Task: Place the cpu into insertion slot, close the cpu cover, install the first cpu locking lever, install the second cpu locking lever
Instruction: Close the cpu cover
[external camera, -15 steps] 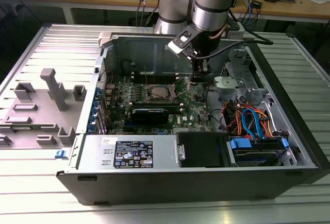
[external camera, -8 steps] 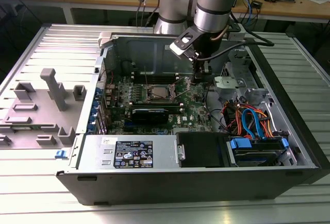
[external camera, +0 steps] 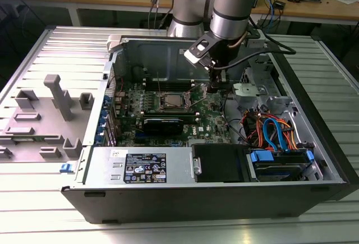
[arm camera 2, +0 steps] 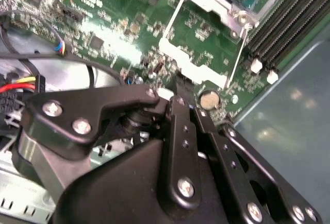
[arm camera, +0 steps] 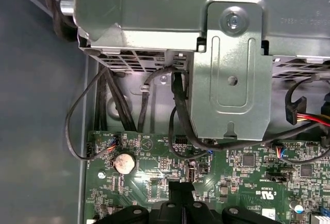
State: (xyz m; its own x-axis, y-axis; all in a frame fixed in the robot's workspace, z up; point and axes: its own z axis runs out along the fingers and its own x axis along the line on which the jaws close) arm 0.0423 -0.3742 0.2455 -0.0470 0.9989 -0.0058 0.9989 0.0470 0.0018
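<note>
Near the pincer (external camera: 216,83), the insertion slot (external camera: 170,101).

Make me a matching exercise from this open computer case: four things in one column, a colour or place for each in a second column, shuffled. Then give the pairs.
Things
1. gripper
2. coin battery
3. flat cables
4. insertion slot

Descriptions
A. blue, at the exterior view's right inside the case
B. square, silver-rimmed, beside the memory slots
C. black, over the green circuit board
D. round, silver, near the board's edge

Pairs: 1-C, 2-D, 3-A, 4-B
</note>
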